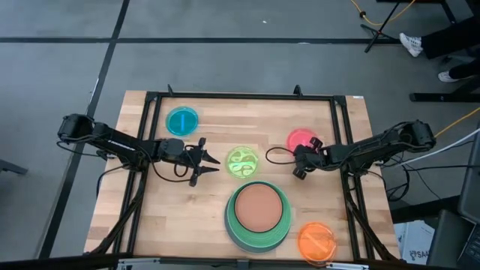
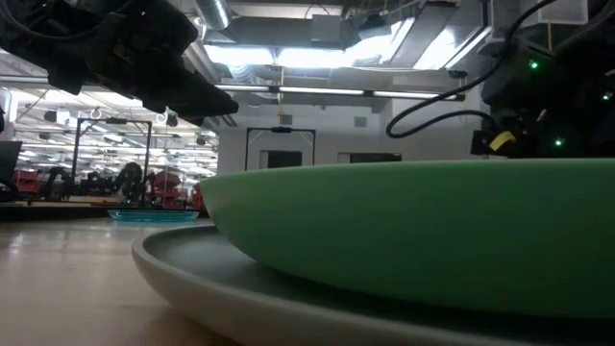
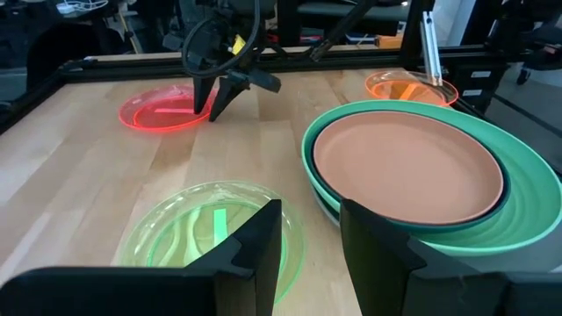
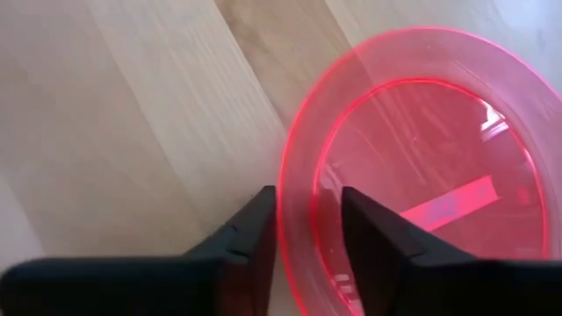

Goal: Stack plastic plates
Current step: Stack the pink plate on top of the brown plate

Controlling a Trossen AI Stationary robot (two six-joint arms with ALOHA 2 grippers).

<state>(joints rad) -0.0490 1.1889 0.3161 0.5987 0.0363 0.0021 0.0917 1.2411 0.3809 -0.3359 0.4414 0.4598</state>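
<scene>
A stack stands near the table's near edge: a grey plate at the bottom, on it the mint green plate, a dark teal plate and the brown plate on top. The lime-patterned plate, the cyan plate, the pink plate and the orange plate each lie flat on the table. My left gripper hovers open just left of the lime plate. My right gripper is open and low at the pink plate's near rim, one finger inside it and one outside. My right gripper comes slanting down from the table's right onto the pink plate's near rim, which runs between the two fingers. The plate still lies flat on the table. Whether a finger touches the rim, I cannot tell.
Black frame rails run along the table's far edge and both sides. Bare wood lies between the cyan plate and the stack, on the table's near left. A cable loops from the right arm over the table by the pink plate.
</scene>
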